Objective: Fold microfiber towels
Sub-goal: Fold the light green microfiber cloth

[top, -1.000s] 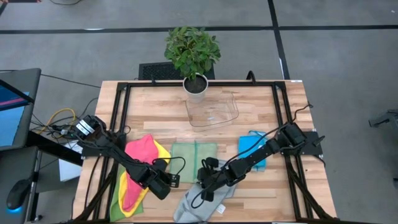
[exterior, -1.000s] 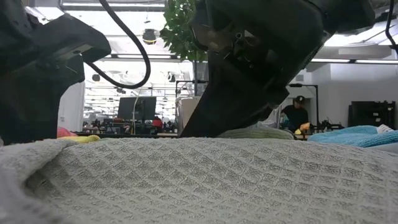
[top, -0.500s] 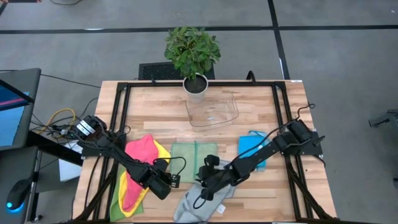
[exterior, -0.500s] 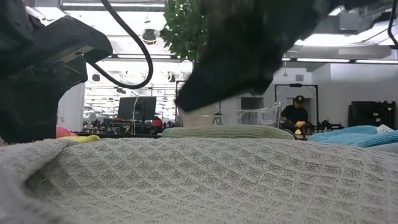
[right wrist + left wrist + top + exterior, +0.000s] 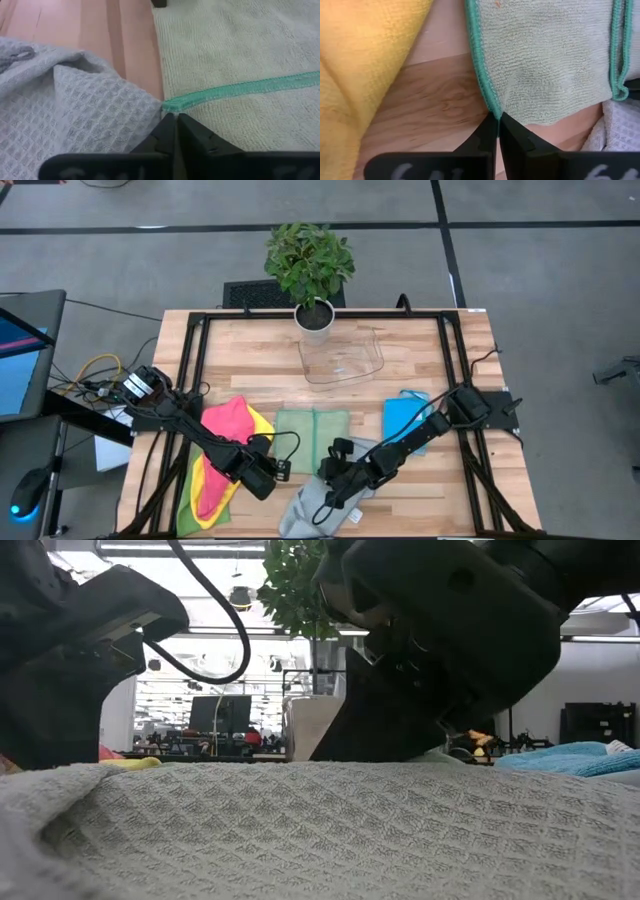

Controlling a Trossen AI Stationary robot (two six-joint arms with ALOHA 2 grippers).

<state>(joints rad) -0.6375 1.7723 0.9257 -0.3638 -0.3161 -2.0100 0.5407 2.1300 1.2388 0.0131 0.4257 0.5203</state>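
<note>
Green towel (image 5: 312,427) near tabletop's front edge: I'm pinching its corners w/ left gripper (image 5: 498,118) & right gripper (image 5: 174,118); grey towel (image 5: 322,508) touching beside.

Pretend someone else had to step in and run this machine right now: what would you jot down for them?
Left gripper: shut, pinching the teal edge of the pale green towel at its near left corner.
Right gripper: fingers together on the same towel's teal edge at its near right corner, beside the grey waffle towel.
Other towels: pink towel on a yellow towel at the left; blue towel at the right. The clear tray holds no towel.
Done: both near corners taken.
Left: probably lift and carry that edge over for the fold, then the remaining towels.
</note>
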